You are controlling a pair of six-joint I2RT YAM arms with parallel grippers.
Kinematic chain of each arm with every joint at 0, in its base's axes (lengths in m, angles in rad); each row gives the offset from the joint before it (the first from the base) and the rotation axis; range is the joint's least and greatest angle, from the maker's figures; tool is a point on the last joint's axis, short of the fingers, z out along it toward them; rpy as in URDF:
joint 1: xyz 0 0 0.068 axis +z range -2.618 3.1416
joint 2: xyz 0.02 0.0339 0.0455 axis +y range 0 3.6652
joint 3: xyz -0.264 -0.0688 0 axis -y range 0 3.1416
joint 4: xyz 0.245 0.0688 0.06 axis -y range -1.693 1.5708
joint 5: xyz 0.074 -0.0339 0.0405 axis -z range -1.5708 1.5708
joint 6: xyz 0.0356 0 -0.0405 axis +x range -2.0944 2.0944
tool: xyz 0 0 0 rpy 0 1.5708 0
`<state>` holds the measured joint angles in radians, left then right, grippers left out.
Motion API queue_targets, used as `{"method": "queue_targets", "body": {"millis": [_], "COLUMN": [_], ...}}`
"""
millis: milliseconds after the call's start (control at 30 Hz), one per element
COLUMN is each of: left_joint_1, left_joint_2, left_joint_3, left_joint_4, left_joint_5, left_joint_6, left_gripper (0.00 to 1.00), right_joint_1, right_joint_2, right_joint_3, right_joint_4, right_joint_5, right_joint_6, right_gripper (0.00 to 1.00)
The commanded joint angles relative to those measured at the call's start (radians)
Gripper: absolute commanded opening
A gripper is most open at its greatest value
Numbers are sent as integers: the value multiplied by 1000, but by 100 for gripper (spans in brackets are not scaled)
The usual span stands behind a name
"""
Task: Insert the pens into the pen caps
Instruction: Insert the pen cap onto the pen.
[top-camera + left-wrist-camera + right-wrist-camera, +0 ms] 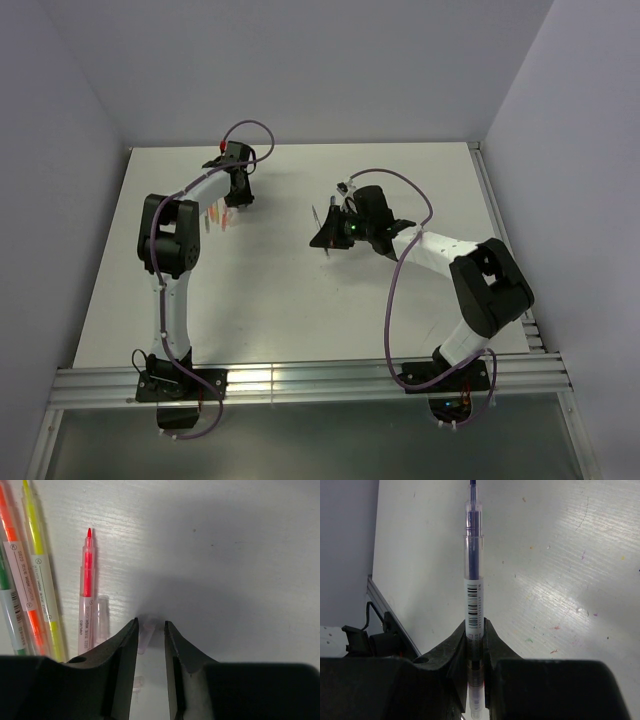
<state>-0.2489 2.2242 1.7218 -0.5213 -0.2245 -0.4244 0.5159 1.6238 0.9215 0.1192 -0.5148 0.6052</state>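
The right gripper clamps a clear-barrelled blue pen with a barcode label, the left gripper gapes over a clear cap beside a red pen marked "HIGHLIGHTER".

Robotics lab test cell, seen from above. A white table fills the middle of the frame, boxed in by plain pale walls at the top, left and right. Two robot arms, white with black joints, are bolted to a metal rail that runs along the bottom of the frame. Purple cables loop along each arm. A few pens lie at the upper left of the table. A close view of the tabletop shows small coloured specks scattered across its right side.
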Motion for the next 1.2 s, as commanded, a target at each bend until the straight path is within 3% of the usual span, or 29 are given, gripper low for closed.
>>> {"method": "queue_targets", "body": {"millis": [0, 467, 767, 900, 933, 1167], "left_joint_1": [0, -1, -1, 0, -1, 0], "left_joint_2": [-54, -18, 40, 52, 49, -98], "left_joint_3": [-4, 19, 88, 76, 65, -30], "left_joint_4": [-43, -77, -131, -138, -132, -5], "left_joint_5": [24, 50, 103, 137, 151, 237], "left_joint_6": [-8, 4, 9, 3, 0, -89], "left_gripper": [33, 28, 16, 4, 0, 0], "right_joint_1": [-1, 1, 3, 3, 3, 9], "right_joint_2": [-5, -8, -5, 2, 5, 4], "right_joint_3": [11, 11, 25, 37, 43, 56], "right_joint_4": [36, 30, 10, -4, -6, -13], "right_joint_5": [-11, -10, -16, -22, -25, -37], "right_joint_6": [-1, -5, -16, -30, -31, -50], "right_gripper": [0, 0, 0, 0, 0, 0]}}
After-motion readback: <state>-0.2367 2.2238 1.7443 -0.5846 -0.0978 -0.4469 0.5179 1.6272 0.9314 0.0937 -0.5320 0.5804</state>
